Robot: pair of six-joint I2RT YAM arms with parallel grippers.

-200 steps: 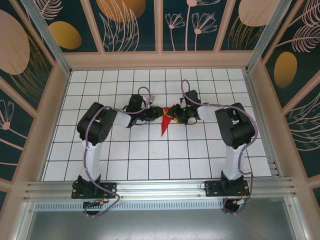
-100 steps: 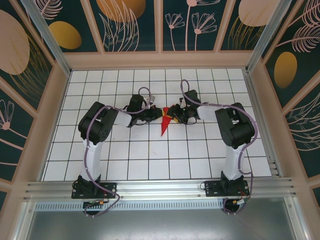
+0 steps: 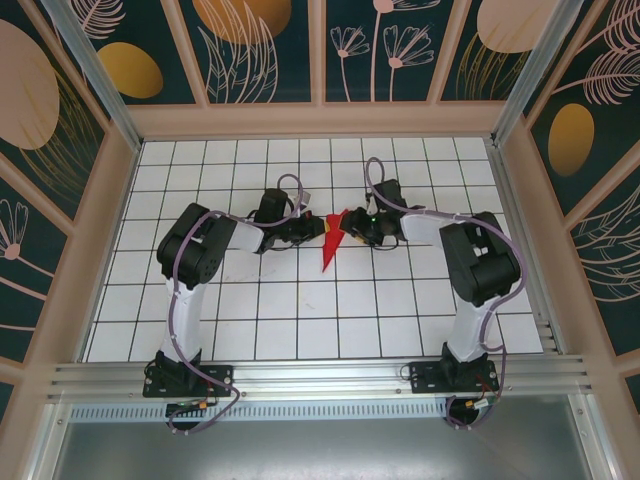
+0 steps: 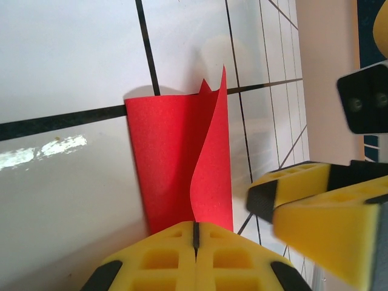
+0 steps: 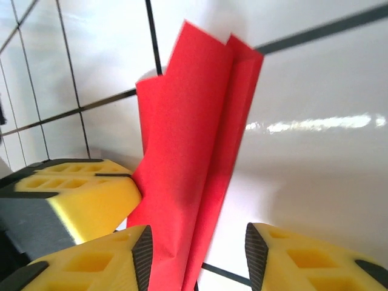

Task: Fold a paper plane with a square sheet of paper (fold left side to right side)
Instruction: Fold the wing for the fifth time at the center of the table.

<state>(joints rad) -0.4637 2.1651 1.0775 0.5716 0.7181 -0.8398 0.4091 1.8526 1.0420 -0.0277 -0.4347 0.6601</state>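
The folded red paper (image 3: 328,248) lay mid-frame in the top view, one end pinched by the left fingers (image 4: 163,260), which were pressed together. The right fingers (image 5: 303,257) stood spread astride it. One flap curled upward, so closing there risked a crooked crease, and pulling against the pinch could have torn it on the tabletop (image 3: 300,320).

Overhead looks down — close wrist views share the paper (image 4: 176,157).

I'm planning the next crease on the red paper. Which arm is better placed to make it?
Right, probably. The left gripper is shut on the red paper, pinning it; the right gripper stands open with the folded layers between its fingers, free to close and press.
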